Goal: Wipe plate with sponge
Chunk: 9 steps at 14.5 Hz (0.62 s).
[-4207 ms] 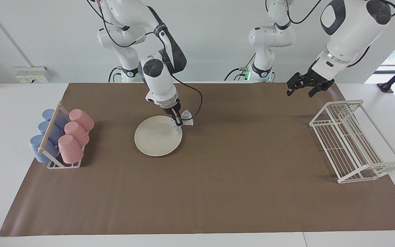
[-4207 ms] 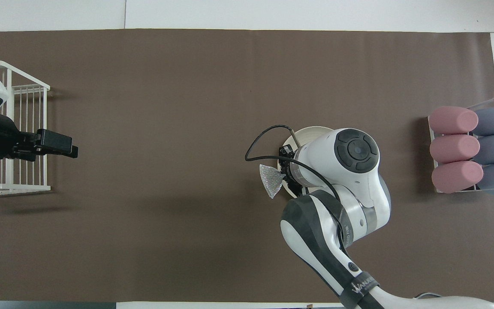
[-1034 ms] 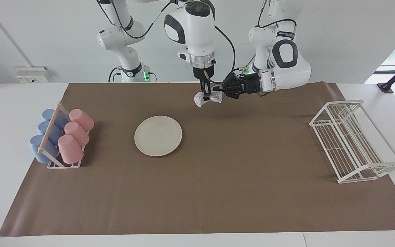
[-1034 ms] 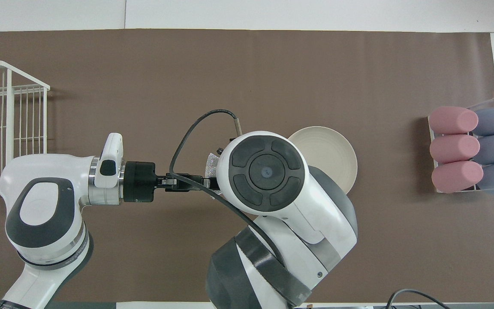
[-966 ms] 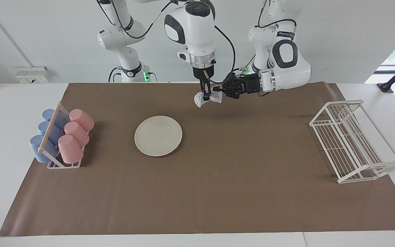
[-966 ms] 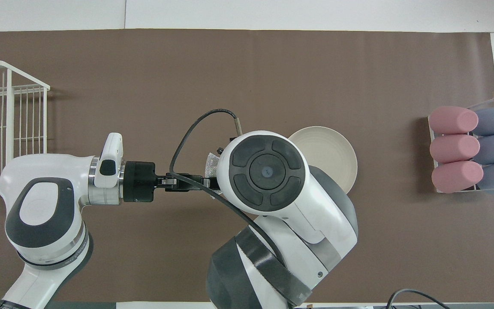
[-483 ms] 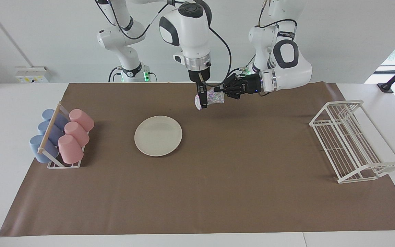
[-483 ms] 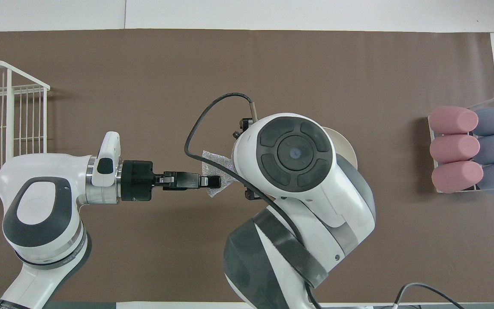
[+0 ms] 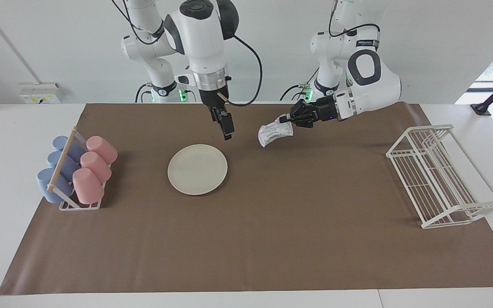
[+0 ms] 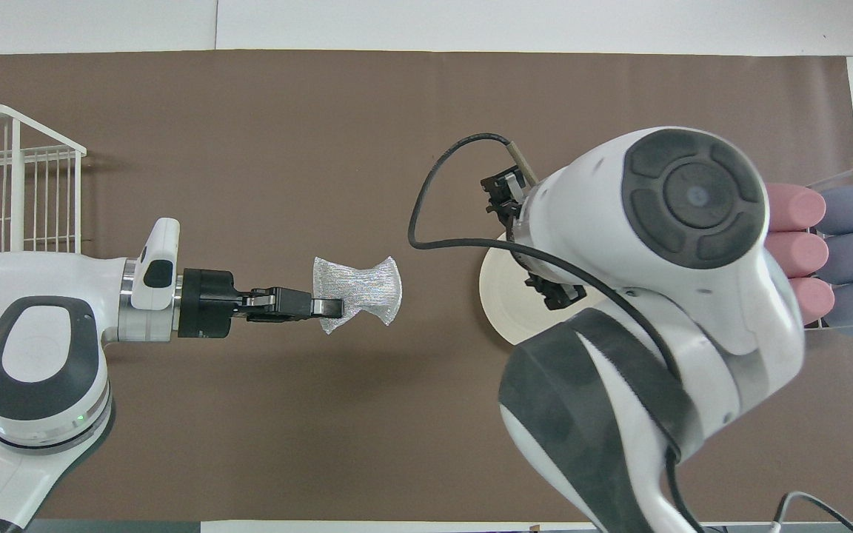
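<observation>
Silvery and wrinkled, the sponge hangs in the air from the left pincer, which is clenched on one of its edges. Seen from overhead, the sponge is a waisted pad with flared corners; its long axis runs along the worktop's length, and the free end points toward the right arm's end, where the plate lies. In the facing view that free end droops a little below the pinched edge. It is over bare brown mat, between the plate and the wire rack, and touches neither the mat nor the plate.

The left arm comes in from its base with the forearm lying almost level, and the left pincer is turned sideways so that its fingers point along the worktop toward the plate.

Cream-white, the plate sits flat on the mat, apart from the sponge; overhead, the right arm's wrist hides most of the plate.

The right arm stands tall with its wrist pointing down, and the right pincer hangs high over the plate's rim. It grasps nothing; its fingers are parted wide.

Pink and blue cups lie in a holder at the right arm's end, and a white wire rack stands at the left arm's end.
</observation>
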Motion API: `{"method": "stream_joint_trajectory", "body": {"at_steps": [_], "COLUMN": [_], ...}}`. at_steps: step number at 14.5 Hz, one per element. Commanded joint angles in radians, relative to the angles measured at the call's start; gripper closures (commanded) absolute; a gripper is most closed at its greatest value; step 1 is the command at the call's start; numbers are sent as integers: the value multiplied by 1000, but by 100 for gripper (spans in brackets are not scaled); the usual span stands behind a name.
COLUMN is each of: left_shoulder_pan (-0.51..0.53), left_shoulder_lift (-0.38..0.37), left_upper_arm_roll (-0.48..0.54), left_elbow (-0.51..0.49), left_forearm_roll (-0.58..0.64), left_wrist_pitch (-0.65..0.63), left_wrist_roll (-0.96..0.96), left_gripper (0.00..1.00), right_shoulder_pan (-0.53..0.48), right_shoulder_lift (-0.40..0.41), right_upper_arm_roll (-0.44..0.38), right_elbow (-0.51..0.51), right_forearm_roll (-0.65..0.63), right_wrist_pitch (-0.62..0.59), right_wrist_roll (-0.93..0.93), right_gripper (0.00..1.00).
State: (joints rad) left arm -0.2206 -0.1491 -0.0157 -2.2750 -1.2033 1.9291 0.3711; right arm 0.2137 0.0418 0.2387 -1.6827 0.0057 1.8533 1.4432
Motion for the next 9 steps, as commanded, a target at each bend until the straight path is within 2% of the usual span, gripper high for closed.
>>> {"method": "stream_joint_trajectory", "body": {"at_steps": [1,3,7,9], "left_shoulder_pan": [52,62,70,70], "left_shoulder_lift": [-21,-10,8,34], "left_upper_arm_roll": [-6,-6,-6,-6], "left_elbow": [80,150,238,299], "left_forearm_roll": [197,345,669,845], "left_wrist_pitch": [-8,-31,-62,-108], "left_wrist_roll": [-186,-286,-403,-484], "left_gripper": [100,100,100,100], "right_shoulder_pan": [-98,-149,-304,-379], "right_shoulder_lift": [-94,-121,-137,-135], "right_upper_arm_roll": [8,8,5,5], "right_elbow": [-60,-60,-58,-49], "right_forearm_roll": [-18,-16,-18,-15], "right_wrist_pitch": [-38,-52,-250,-267], "right_wrist_roll": [-428,-661,-1066,-1234], "right_gripper": [0,0,0,0]}}
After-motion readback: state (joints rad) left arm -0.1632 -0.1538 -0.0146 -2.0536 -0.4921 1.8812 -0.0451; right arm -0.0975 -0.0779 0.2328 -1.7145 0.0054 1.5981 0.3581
